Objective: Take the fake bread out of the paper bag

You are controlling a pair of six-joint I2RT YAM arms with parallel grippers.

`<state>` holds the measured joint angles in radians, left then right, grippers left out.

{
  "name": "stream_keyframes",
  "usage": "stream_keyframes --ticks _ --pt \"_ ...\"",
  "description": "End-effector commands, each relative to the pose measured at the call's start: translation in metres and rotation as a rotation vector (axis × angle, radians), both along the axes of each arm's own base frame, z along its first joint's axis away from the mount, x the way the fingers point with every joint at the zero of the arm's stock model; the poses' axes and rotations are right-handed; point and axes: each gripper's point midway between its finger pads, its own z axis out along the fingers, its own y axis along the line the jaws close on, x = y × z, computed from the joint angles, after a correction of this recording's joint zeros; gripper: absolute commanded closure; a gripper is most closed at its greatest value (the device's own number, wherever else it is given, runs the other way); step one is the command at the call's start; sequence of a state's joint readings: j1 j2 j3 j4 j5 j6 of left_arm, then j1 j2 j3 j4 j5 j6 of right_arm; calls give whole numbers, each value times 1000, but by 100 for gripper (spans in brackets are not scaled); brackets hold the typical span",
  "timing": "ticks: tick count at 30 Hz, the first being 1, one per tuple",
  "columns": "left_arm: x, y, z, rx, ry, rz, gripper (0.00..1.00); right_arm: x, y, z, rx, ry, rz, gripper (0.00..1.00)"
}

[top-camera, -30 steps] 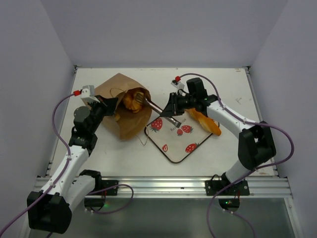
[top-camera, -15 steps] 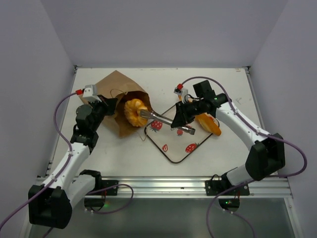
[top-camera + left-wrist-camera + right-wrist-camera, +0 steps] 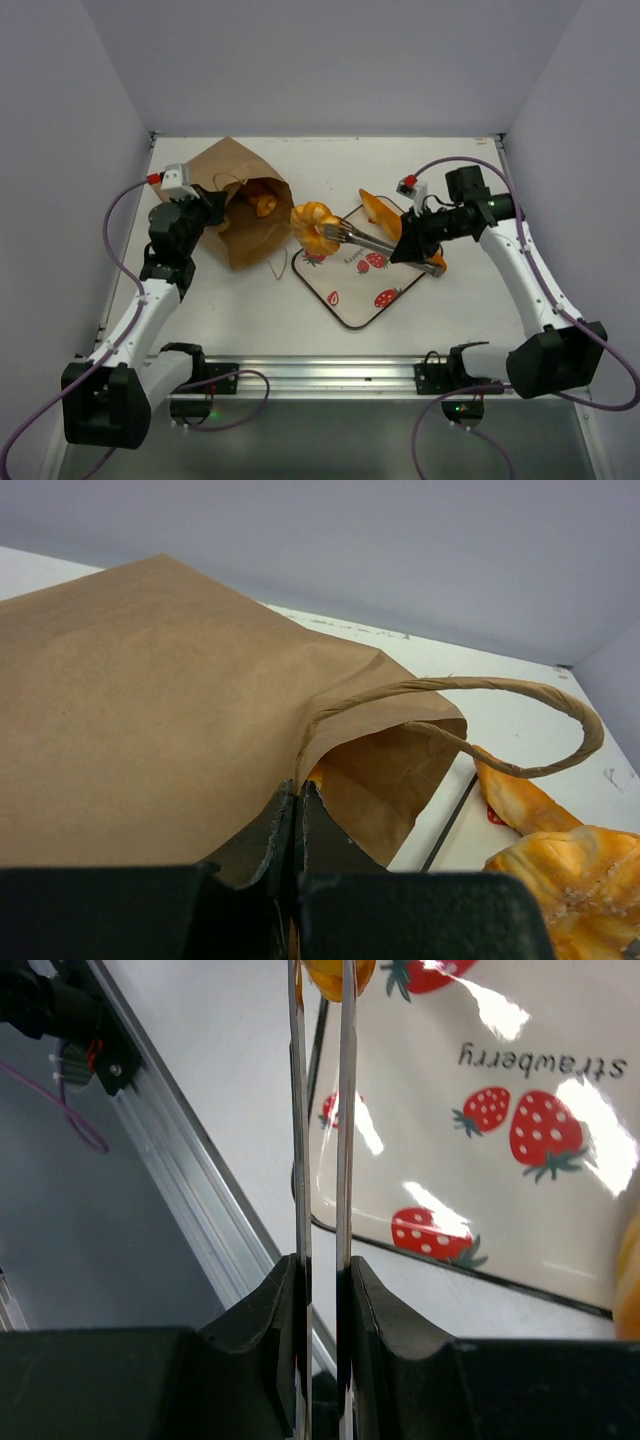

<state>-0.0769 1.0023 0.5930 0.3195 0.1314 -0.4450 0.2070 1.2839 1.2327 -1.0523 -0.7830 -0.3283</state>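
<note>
Top external: high, facing down on table [image 3: 250, 300].
Left wrist: low, close to paper bag [image 3: 150, 700].
Right wrist: close above tray [image 3: 560, 1130].
Shared with top: both.

Brown paper bag [image 3: 232, 190] on its side at left, mouth open rightward, small orange pieces [image 3: 262, 200] inside. Ridged golden ring [image 3: 316, 228] out of the bag, pinched in tongs [image 3: 365, 238] above the tray's [image 3: 355, 310] left corner. Long loaf [image 3: 380, 207] along the tray's right edge.
</note>
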Motion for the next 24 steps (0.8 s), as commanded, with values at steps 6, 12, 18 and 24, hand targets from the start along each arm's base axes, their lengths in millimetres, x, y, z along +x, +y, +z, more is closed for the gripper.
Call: stream_keyframes --ticks 6,12,18,24 --pt "-3 11 31 34 -93 25 100 -13 -52 -5 -73 42 -49 100" --pt "-14 9 29 54 -96 7 100 -17 -61 -22 -113 131 -64 100" --pt "-25 12 18 82 -87 10 100 -5 -73 -37 -124 213 -122 100" --pt "-29 14 11 101 -82 15 100 8 -83 -53 -119 292 -184 97"
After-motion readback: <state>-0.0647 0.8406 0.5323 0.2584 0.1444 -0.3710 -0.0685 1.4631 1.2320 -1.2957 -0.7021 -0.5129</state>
